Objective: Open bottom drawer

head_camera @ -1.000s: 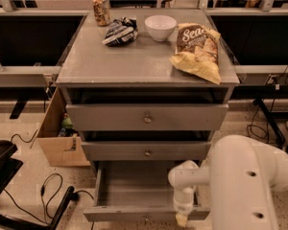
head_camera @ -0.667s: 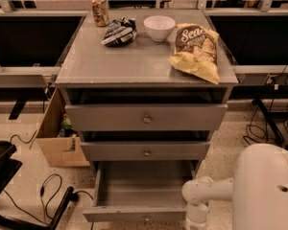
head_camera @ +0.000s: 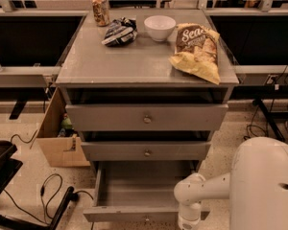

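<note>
The bottom drawer (head_camera: 134, 188) of the grey cabinet stands pulled out toward me, its empty grey inside showing. Its front panel (head_camera: 125, 215) lies near the lower edge of the camera view, with the small round knob (head_camera: 146, 219) just visible. My white arm (head_camera: 201, 190) reaches in from the lower right. Its last link (head_camera: 189, 217) points down in front of the drawer's right front corner. The gripper is below the picture's lower edge, out of view.
The middle drawer (head_camera: 146, 151) and top drawer (head_camera: 146, 117) are pushed in. On the cabinet top (head_camera: 115, 63) lie a chip bag (head_camera: 197, 51), a white bowl (head_camera: 160, 27), a can (head_camera: 101, 9) and a dark packet (head_camera: 119, 31). A cardboard box (head_camera: 57, 138), cables (head_camera: 53, 190) and a black chair base (head_camera: 0, 164) are on the left.
My arm has drawn back to the right, away from the drawer front, and its end has gone out of the picture. The bottom drawer stays pulled out.
</note>
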### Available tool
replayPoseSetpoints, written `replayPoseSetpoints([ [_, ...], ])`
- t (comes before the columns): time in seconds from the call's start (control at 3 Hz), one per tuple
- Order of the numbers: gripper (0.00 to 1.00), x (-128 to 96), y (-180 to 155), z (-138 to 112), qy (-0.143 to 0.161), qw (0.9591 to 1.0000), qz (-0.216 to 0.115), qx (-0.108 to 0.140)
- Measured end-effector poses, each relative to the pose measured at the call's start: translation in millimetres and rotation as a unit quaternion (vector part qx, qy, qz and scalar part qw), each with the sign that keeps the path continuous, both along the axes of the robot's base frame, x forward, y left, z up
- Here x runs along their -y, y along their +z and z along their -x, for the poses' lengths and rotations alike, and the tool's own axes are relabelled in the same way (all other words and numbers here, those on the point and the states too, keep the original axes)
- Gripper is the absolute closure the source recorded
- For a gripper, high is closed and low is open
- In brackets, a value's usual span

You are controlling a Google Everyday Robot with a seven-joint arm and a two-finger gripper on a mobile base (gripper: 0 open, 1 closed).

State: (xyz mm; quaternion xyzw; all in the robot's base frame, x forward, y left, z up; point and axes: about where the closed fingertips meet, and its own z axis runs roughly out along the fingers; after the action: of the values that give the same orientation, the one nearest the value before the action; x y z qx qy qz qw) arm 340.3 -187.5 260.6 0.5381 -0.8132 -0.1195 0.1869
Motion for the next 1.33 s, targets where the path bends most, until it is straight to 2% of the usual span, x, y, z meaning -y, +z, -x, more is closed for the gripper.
replayPoseSetpoints([
  [0.33,0.28,-20.8,13.7,-32.8,0.071,0.9957,0.007,0.059],
  [0.67,0.0,-30.8,11.0,-71.5,0.125,0.9858,0.0,0.113],
  [1.0,0.0,-31.9,4.0,-96.9,0.142,0.9807,-0.013,0.134],
  [1.33,0.0,-18.7,-19.0,-113.6,0.132,0.983,-0.029,0.124],
])
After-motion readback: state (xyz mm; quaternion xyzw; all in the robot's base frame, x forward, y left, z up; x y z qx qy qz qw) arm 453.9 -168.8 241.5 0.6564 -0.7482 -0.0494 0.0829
